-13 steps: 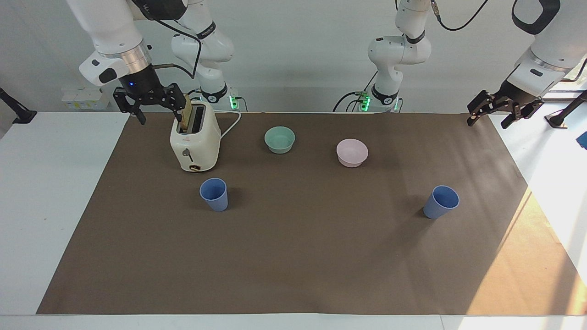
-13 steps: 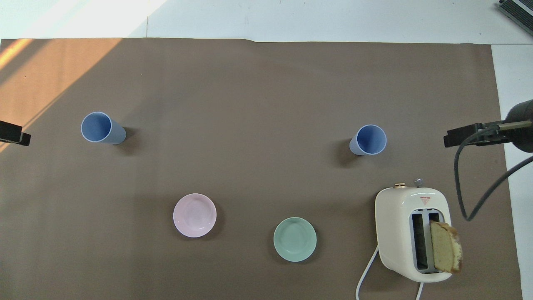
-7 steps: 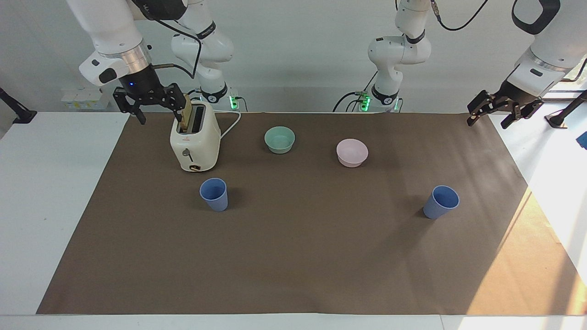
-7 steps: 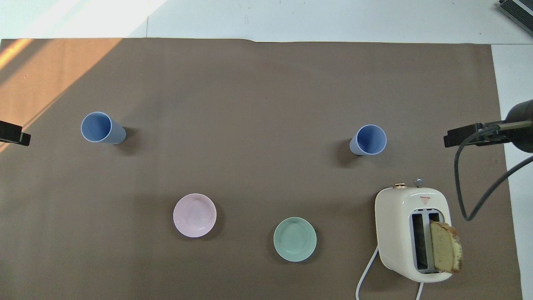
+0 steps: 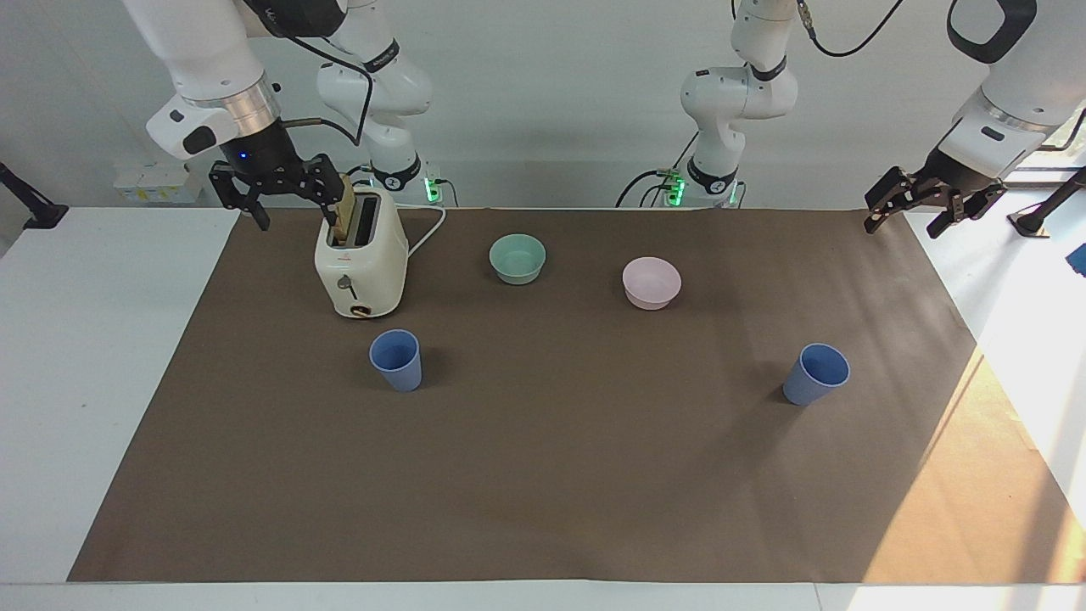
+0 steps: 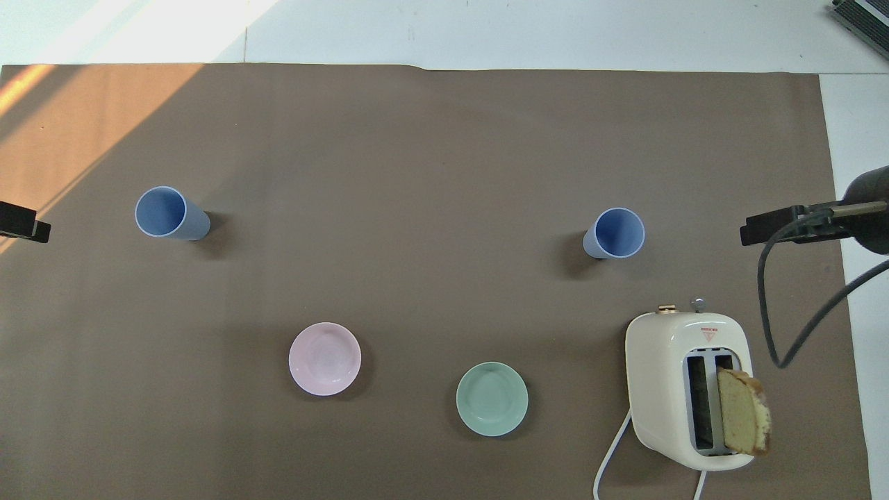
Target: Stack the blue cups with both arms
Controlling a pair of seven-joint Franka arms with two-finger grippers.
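One white worktop point(image 5: 102, 356), spread with one brown paper sheet point(image 5: 543, 475). Above it, two large white jointed arms, both waiting: right arm point(image 5: 204, 68) raised over the sheet's edge beside the toaster, its black claw right hand point(image 5: 270, 197) released, fingers spread, grasping nothing; left arm point(image 5: 1010, 93) raised over the sheet's corner at its own end, black claw left hand point(image 5: 920, 208) likewise released and empty. Between them, two smaller white arms with green lights point(image 5: 730, 102) at the worktop's edge.

One cream two-slot toaster point(image 5: 361, 263) toward the right arm's end, with a white cord point(image 5: 428, 233); in one slot, one slice of pale bread point(image 5: 344, 219) sticking up and leaning outward; nothing seen in the other slot.

Two shallow bowls, nearer to the robots than the cups: one mint-green bowl point(image 5: 517, 258) beside the toaster, one pale pink bowl point(image 5: 652, 283) beside that, toward the left arm's end. Both empty.

Two small matte periwinkle-blue plastic tumblers, tapered and handleless, upright, empty, well apart and unstacked: one blue cup point(image 5: 396, 360) just farther from the robots than the toaster, the other blue cup point(image 5: 815, 374) toward the left arm's end, farther out than the pink bowl.
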